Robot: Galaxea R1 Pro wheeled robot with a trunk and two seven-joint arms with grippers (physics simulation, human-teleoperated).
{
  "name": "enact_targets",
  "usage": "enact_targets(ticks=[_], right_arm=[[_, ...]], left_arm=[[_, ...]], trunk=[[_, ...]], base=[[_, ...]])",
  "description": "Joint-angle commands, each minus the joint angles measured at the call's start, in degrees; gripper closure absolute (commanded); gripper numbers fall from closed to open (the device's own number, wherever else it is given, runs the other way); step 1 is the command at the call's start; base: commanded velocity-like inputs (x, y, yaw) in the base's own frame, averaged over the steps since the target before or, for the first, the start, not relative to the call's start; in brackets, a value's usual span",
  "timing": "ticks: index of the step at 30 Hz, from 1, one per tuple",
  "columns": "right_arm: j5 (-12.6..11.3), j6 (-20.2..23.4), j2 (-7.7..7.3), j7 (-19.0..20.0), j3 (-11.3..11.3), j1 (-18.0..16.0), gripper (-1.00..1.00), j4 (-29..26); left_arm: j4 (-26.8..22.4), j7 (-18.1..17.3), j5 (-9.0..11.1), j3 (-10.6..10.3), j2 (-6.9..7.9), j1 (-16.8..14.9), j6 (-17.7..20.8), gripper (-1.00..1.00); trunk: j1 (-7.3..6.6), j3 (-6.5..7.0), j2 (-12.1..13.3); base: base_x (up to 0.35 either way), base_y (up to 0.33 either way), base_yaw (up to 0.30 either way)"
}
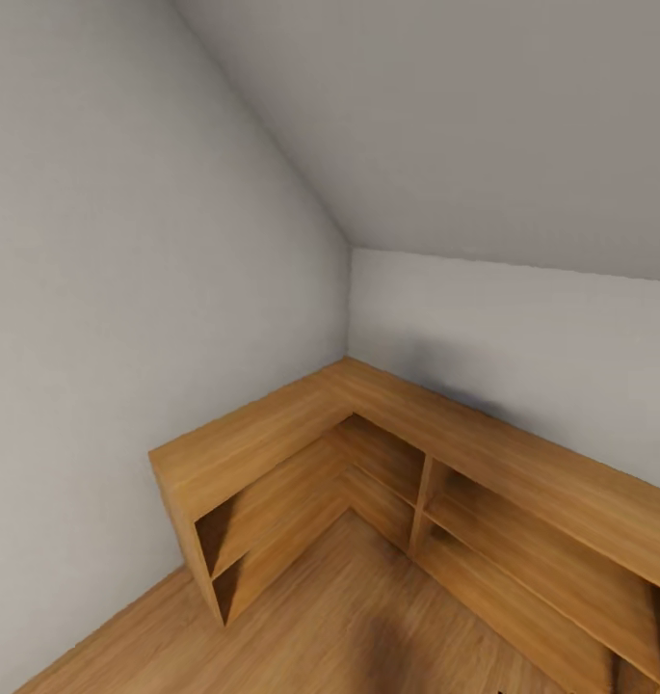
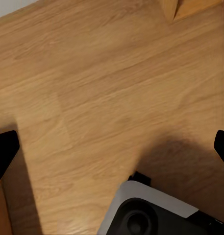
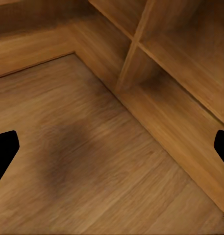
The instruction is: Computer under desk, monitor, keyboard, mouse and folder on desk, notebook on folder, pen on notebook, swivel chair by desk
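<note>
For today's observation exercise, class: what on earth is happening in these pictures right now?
Nothing is being handled. The robot faces a room corner under a sloped ceiling, where a low L-shaped wooden shelf unit with open compartments stands on a wooden floor. Both grippers, left and right, hang open and hold nothing above the floor. Part of the robot's base shows below the left one. It seems to be in transit.
</note>
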Motion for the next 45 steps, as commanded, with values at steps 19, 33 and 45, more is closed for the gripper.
enact_targets(ticks=[19,33,45], right_arm=[[0.0,0.0,0.00,-0.5,0.4,0.0,-1.00,0.0],[0.0,0.0,0.00,-0.5,0.5,0.0,-1.00,0.0],[0.0,0.0,0.00,-0.5,0.4,0.0,-1.00,0.0]], left_arm=[[-0.1,0.3,0.3,-0.4,-0.09,0.0,-0.1,-1.00],[-0.1,0.3,0.3,-0.4,-0.23,0.0,-0.1,-1.00],[-0.1,0.3,0.2,-0.4,-0.30,0.0,-0.1,-1.00]], trunk=[[0.06,-0.12,-0.1],[0.06,-0.12,-0.1],[0.06,-0.12,-0.1]], base=[[0.075,0.066,-0.292],[0.152,0.141,-0.292],[0.140,0.004,-0.292]])
